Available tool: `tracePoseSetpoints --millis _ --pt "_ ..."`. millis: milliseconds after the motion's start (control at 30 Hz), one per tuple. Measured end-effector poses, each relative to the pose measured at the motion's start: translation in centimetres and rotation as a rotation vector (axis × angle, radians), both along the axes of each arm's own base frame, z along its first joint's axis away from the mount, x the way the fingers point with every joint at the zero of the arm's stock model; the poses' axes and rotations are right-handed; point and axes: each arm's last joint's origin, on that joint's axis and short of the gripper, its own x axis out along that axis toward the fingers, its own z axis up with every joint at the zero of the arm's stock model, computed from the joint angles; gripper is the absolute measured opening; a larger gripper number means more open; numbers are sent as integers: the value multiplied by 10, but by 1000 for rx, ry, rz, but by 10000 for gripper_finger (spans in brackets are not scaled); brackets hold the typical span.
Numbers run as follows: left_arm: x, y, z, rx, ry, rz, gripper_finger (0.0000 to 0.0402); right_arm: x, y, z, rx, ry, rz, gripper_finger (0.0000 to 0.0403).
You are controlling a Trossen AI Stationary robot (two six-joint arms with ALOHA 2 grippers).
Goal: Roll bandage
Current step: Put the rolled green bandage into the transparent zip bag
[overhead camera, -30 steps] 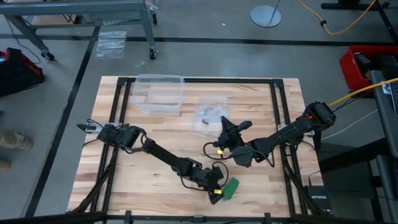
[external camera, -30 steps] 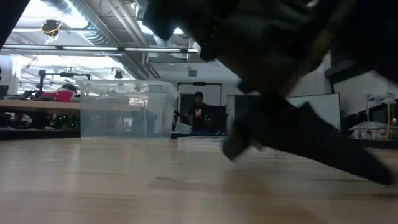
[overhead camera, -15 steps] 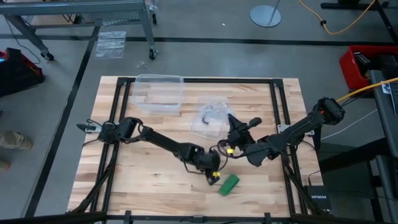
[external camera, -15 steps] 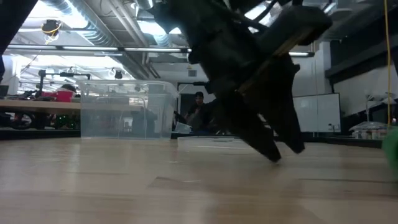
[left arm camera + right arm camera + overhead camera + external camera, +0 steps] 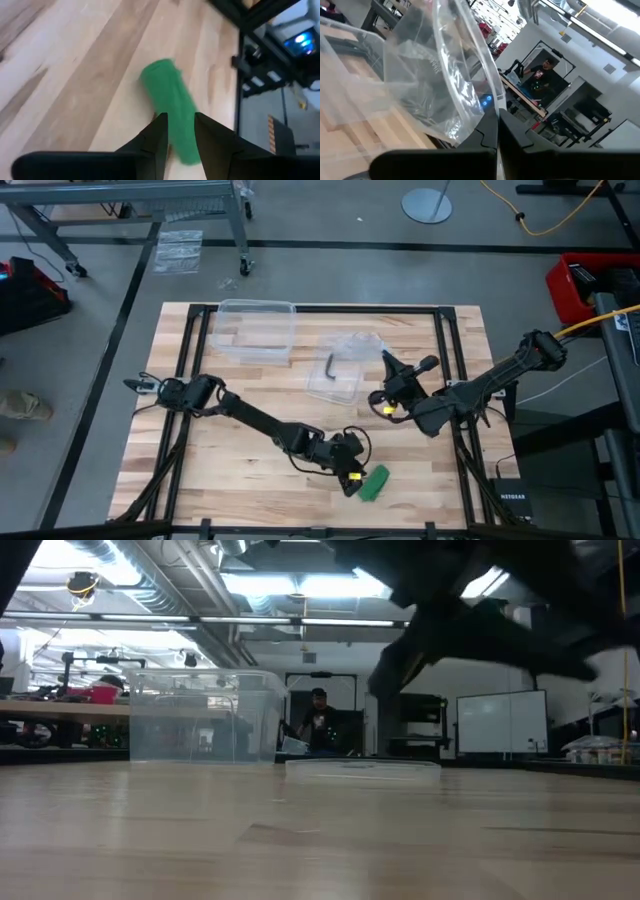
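Bandage [image 5: 375,483], rolled into a short bright green cylinder, lies on its side on the wooden table [image 5: 200,430] near the front edge, a little right of the middle. The left hand [image 5: 352,478] is raised near its end. In the left wrist view the roll [image 5: 170,107] runs away from the camera, and its near end lies below and beyond the two dark fingers [image 5: 155,137]. They stand apart, clear of the cloth.

The right hand [image 5: 388,366] is raised over the far right part of the table, with its fingers [image 5: 487,132] clenched on the edge of a clear plastic bag [image 5: 340,368], which hangs bunched up in front of its camera. A small dark object [image 5: 331,367] lies on a clear plastic lid on the table. A clear plastic box [image 5: 255,330] stands at the far side of the table, well apart from the roll. A person [image 5: 318,726] shows in the room beyond.
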Motion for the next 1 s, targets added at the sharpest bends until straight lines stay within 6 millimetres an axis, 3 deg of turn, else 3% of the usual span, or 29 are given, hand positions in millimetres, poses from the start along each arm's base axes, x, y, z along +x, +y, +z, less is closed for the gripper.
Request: tracePoseSetpoints --millis 533,833,1000 --pt "16 -31 -30 -73 -261 -83 4 -6 -3 1 31 -47 17 5" --pt "11 -48 -63 -127 -193 -83 1 -4 -2 -2 85 -91 94 5" --pt "8 -44 -69 -102 -94 -43 1 -5 -2 -5 90 -92 93 5"
